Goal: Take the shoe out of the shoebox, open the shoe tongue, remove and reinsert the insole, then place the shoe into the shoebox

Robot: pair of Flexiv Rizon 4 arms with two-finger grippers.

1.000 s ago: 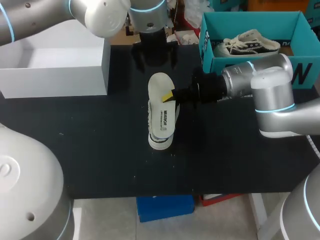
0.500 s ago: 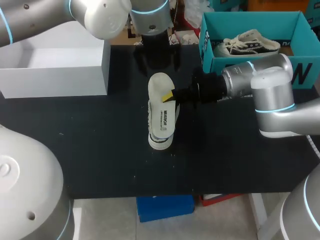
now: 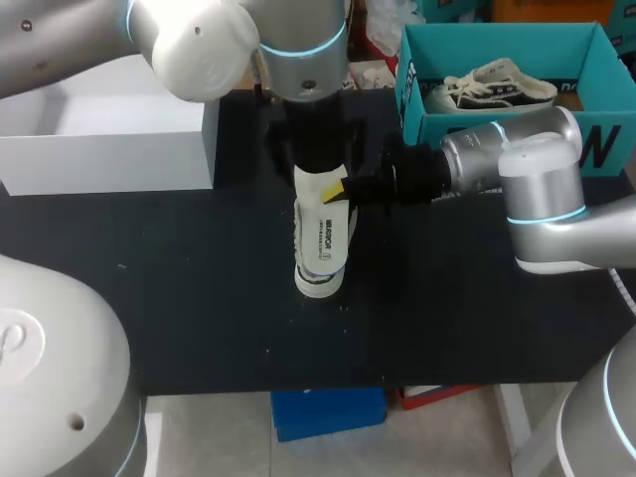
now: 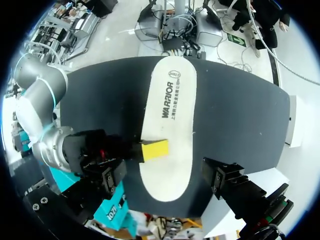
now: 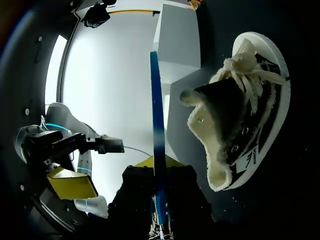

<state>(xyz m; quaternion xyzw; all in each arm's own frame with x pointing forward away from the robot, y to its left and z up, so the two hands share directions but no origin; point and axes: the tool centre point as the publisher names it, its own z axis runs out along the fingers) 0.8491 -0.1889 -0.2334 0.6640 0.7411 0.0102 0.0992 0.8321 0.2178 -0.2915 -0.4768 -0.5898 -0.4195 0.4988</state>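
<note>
At the middle of the black table (image 3: 199, 298), the right gripper (image 3: 336, 191) pinches a white foam insole (image 3: 323, 234) level, print up. Its long axis runs near-to-far, like that of the black-and-white lace-up shoe (image 3: 320, 278) below it. The left gripper (image 4: 164, 169) straddles the insole, fingers spread.

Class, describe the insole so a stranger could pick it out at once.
On the black table, look between the white box and the teal shoebox. The insole is held flat over the shoe by the right gripper: a thin white oval bearing dark print, without laces.
</note>
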